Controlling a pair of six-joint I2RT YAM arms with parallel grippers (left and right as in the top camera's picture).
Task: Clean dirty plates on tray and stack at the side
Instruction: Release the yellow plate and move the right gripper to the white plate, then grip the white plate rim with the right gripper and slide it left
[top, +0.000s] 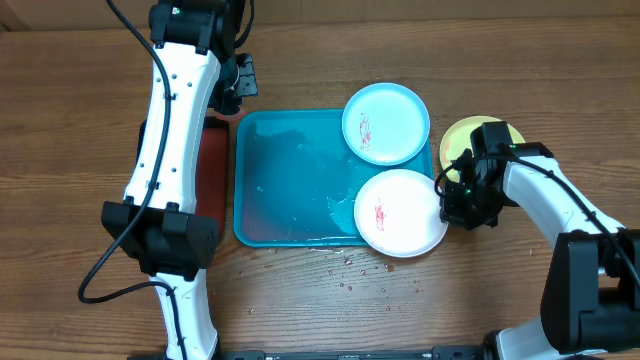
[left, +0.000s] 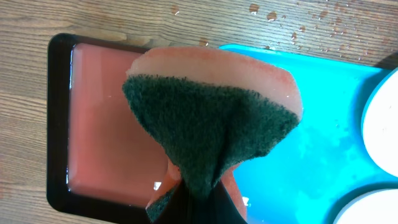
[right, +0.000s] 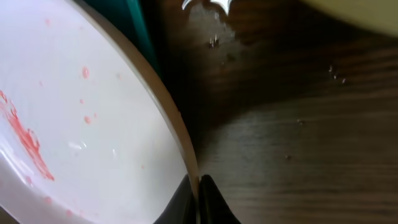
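1. The right gripper (right: 199, 196) is pinched on the rim of the white plate (right: 81, 112), with one finger on each side of the edge. In the overhead view this gripper (top: 462, 195) sits at the plate's right edge.
2. The white plate (top: 400, 212) lies on the near right corner of the turquoise tray (top: 290, 180) and overhangs its rim. A red smear marks the plate's centre.
3. The left gripper (left: 198, 202) is clamped on a folded sponge (left: 211, 124), which has a green scouring face outward and a pink body behind. Overhead, the left gripper (top: 235, 85) hangs above the tray's far left corner.
4. The red tray (left: 106, 124), black-rimmed and wet, lies just beside the left side of the turquoise tray (left: 336, 124).
5. The pale blue plate (top: 386, 122), also smeared red, rests on the turquoise tray's far right corner, close to the white plate.
6. The yellow-green plate (top: 460, 140) lies on the table (top: 80, 120) to the right of the tray and is partly hidden by the right arm.
7. Water films the tray floor, and droplets (top: 350, 270) dot the wood along its near edge.
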